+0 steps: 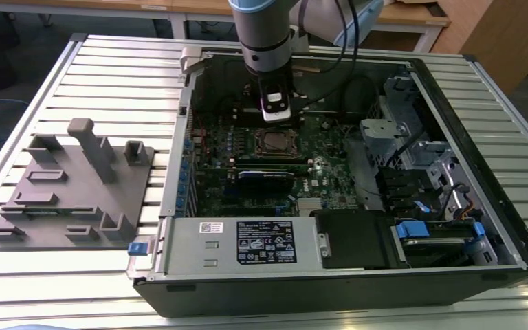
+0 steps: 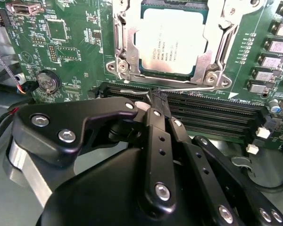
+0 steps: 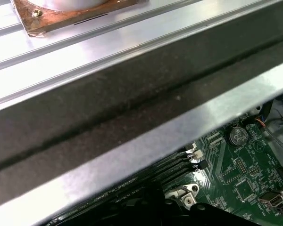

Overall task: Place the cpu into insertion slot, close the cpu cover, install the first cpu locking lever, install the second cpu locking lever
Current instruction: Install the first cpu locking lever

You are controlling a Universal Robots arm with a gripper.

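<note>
Gripper (image 2: 156, 95) fingers pinched together, tips at a thin wire lever (image 2: 179, 88) beside the socket; chip (image 2: 172, 40) seated under the cover (image 2: 125, 52), its far edge cut off.

You're looking across a broad dark metal case wall with bright silvery edges (image 3: 146, 94). Beyond it lies ribbed aluminium table surface (image 3: 61, 52) carrying a copper-coloured square plate (image 3: 70, 14). Below, a green circuit board (image 3: 240, 174) shows a round coin battery (image 3: 237, 135).
</note>
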